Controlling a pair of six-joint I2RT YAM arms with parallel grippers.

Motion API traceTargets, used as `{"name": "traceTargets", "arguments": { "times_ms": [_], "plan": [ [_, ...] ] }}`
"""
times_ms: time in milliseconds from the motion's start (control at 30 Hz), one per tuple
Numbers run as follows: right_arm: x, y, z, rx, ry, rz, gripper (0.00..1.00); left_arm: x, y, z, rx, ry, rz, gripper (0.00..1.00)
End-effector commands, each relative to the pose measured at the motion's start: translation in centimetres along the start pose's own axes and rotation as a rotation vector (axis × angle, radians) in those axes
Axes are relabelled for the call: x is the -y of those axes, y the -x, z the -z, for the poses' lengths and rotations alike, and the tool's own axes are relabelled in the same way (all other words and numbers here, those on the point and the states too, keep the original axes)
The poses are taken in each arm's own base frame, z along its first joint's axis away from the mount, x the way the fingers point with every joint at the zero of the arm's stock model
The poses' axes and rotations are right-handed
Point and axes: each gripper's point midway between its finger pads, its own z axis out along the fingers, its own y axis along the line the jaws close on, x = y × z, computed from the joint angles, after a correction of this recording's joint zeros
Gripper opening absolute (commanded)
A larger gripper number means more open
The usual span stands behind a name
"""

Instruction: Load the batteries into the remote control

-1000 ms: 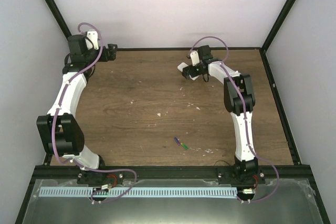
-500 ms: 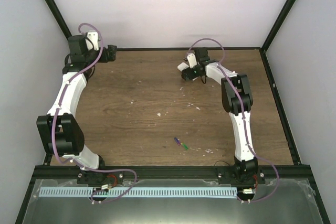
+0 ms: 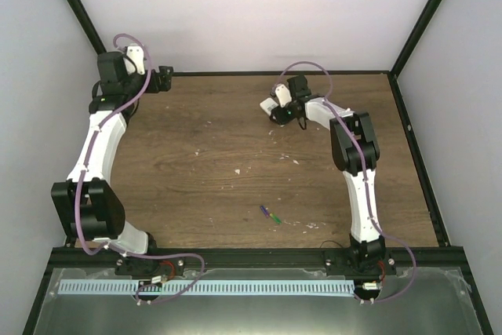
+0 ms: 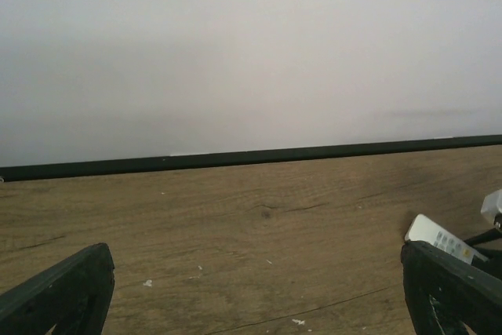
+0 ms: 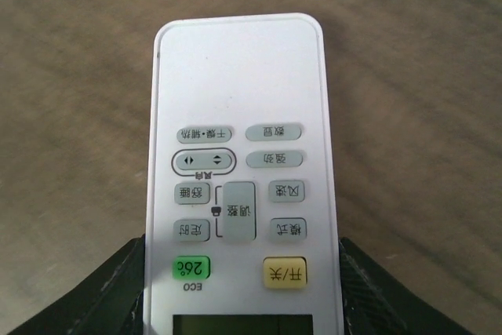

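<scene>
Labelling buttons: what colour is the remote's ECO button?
Green button on the remote control; best in right wrist view.

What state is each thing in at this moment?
right hand: shut on the sides of the remote control.
remote control: held, button face showing; battery compartment out of sight.
batteries: lying loose on the table, not loaded.
left hand: open, holding nothing.

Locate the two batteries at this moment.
In the top view the batteries lie together on the table, near its front edge, left of the right arm, far from the remote control in the right gripper.
</scene>
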Motion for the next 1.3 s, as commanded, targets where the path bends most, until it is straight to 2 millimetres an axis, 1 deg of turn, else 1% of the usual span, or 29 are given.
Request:
{"name": "traceTargets", "arguments": {
  "times_ms": [0, 33, 67, 167, 267, 367, 467, 533, 600, 700, 733, 833, 900, 1033, 1100, 1267],
  "plan": [
    [-6.4, -2.5, 0.2, -0.089, 0.091, 0.134, 0.43, 0.6, 1.0, 1.6, 0.022, -0.020, -0.018, 1.00],
    [-7.8, -2.3, 0.5, -0.083, 0.107, 0.167, 0.43, 0.7, 1.0, 1.7, 0.020, -0.023, -0.021, 1.00],
    [-8.8, -2.3, 0.9, -0.077, 0.121, 0.194, 0.43, 0.7, 0.9, 1.8, 0.019, -0.026, -0.022, 1.00],
    [-13.7, -2.3, 1.8, -0.065, 0.177, 0.303, 0.42, 0.9, 0.8, 2.2, 0.020, -0.035, -0.025, 1.00],
    [-18.1, -2.9, 2.7, -0.064, 0.231, 0.394, 0.43, 0.9, 0.7, 2.4, 0.020, -0.039, -0.023, 1.00],
    [-21.9, -3.7, 3.8, -0.062, 0.279, 0.464, 0.43, 0.9, 0.7, 2.4, 0.021, -0.042, -0.025, 1.00],
    [-24.8, -5.3, 4.9, -0.078, 0.319, 0.512, 0.43, 0.9, 0.9, 2.5, 0.029, -0.043, -0.025, 1.00],
    [-25.9, -6.2, 5.7, -0.083, 0.328, 0.537, 0.43, 0.9, 1.2, 2.5, 0.035, -0.047, -0.022, 1.00],
    [-26.4, -7.0, 6.5, -0.093, 0.333, 0.544, 0.43, 1.0, 1.3, 2.5, 0.041, -0.053, -0.020, 1.00],
    [-26.2, -8.0, 7.5, -0.117, 0.328, 0.536, 0.43, 1.1, 1.1, 2.4, 0.039, -0.059, -0.013, 1.00],
    [-26.1, -8.2, 7.8, -0.120, 0.324, 0.536, 0.45, 1.1, 0.9, 2.3, 0.036, -0.063, -0.012, 1.00],
    [-26.0, -8.1, 8.9, -0.097, 0.321, 0.536, 0.59, 1.2, 0.6, 2.2, 0.036, -0.069, -0.012, 1.00],
    [-26.1, -8.0, 9.3, -0.093, 0.325, 0.537, 0.65, 1.3, 0.5, 2.3, 0.039, -0.074, -0.017, 1.00],
    [-25.8, -8.1, 9.4, -0.110, 0.310, 0.532, 0.75, 1.2, 0.6, 2.1, 0.042, -0.075, -0.018, 1.00],
    [-25.4, -8.6, 9.2, -0.136, 0.292, 0.533, 0.79, 1.2, 0.8, 2.1, 0.045, -0.075, -0.019, 1.00],
    [-24.6, -9.8, 9.4, -0.171, 0.259, 0.533, 0.83, 1.1, 1.0, 1.9, 0.049, -0.076, -0.019, 1.00]
  ]
}}
